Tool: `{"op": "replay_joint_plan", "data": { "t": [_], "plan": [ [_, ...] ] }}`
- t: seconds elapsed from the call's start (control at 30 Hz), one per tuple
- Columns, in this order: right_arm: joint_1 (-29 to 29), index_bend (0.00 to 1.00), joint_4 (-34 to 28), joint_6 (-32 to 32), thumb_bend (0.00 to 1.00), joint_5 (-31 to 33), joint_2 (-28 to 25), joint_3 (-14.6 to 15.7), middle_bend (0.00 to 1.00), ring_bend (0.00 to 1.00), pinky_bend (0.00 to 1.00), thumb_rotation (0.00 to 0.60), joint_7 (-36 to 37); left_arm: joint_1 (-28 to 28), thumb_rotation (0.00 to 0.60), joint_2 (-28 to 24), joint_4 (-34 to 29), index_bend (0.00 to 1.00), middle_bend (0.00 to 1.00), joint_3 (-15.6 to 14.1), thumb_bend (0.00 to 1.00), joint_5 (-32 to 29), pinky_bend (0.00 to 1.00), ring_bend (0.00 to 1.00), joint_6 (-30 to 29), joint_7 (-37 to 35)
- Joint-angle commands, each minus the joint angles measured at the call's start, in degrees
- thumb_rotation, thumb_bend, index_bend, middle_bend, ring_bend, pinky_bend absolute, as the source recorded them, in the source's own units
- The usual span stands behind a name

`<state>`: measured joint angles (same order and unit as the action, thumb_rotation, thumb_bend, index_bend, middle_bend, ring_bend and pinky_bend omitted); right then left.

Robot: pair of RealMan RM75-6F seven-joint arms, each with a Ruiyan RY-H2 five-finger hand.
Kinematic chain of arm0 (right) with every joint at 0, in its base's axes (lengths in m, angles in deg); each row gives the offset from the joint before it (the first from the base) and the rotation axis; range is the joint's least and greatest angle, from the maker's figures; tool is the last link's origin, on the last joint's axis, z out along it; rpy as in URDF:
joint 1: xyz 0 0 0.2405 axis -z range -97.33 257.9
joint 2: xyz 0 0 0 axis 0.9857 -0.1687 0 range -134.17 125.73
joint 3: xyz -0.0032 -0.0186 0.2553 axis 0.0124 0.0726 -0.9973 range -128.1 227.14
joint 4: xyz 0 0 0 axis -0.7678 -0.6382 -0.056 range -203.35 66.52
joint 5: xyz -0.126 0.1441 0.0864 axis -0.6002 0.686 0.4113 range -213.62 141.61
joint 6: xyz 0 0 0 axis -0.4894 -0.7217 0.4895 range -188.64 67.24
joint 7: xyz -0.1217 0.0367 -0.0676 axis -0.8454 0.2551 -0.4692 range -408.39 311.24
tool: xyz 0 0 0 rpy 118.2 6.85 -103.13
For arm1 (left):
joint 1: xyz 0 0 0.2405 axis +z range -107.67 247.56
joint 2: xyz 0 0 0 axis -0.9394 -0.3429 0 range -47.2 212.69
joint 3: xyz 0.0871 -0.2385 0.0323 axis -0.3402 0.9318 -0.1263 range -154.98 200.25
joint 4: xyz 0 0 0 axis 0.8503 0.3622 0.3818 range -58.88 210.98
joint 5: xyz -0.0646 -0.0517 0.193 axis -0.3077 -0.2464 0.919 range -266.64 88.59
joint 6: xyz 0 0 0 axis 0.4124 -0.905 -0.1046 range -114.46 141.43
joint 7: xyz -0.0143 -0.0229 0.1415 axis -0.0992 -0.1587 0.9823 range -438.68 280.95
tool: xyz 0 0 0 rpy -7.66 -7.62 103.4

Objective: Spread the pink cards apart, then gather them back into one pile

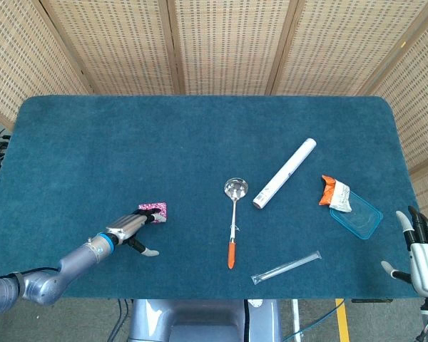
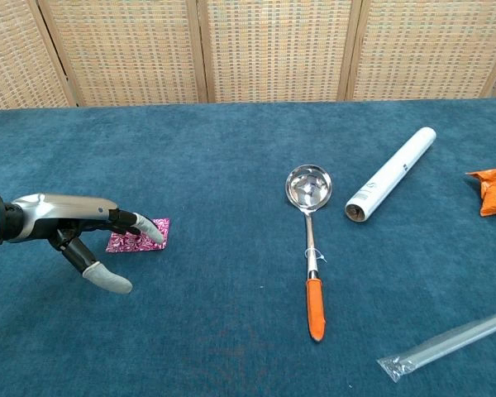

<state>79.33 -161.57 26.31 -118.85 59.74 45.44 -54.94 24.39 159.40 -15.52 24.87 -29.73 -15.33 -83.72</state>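
Chest view shows the left hand [image 2: 70,230] reaching in low from the left edge, its fingers [image 2: 145,229] stretched forward with the tips lying on the pink cards [image 2: 136,237], while the thumb sticks out below, off the cards and above the desk [image 2: 231,157]. The fingers lie close side by side and clamp nothing; they only press down on the top of the cards. From the head view the same left hand [image 1: 126,229] comes in at a slant from the near left corner, and the pink cards [image 1: 154,211] sit as one small pile at its tips, in the near left part of the blue desk [image 1: 164,135]. The right hand [image 1: 422,253] hangs off the near right corner of the desk, fingers apart and upright, holding nothing.

Well to the right of the cards lies a ladle [image 2: 310,240] with a metal bowl and an orange grip, handle toward the near edge. Beside it, further right, a white tube [image 2: 392,174] lies at a slant. Near the right edge an orange wrapper [image 1: 334,192] rests against a clear blue tray [image 1: 359,217]. A long clear sleeve [image 1: 286,266] lies close to the near edge, right of the ladle's grip.
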Motion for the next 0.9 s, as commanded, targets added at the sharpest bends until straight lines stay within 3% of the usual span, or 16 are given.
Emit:
{"op": "replay_joint_plan", "data": {
  "t": [0.03, 0.9],
  "plan": [
    [0.0, 0.05, 0.1, -0.1, 0.00, 0.1, 0.1, 0.0, 0.00, 0.00, 0.00, 0.600, 0.2, 0.2, 0.422, -0.2, -0.5, 0.15, 0.00, -0.5, 0.00, 0.3, 0.00, 0.00, -0.2, 0.2],
    [0.6, 0.05, 0.2, 0.1, 0.00, -0.1, -0.2, 0.2, 0.00, 0.00, 0.00, 0.600, 1.7, 0.5, 0.415, -2.1, -6.7, 0.15, 0.00, -4.7, 0.00, 4.0, 0.00, 0.00, -1.4, 3.2]
  ]
}}
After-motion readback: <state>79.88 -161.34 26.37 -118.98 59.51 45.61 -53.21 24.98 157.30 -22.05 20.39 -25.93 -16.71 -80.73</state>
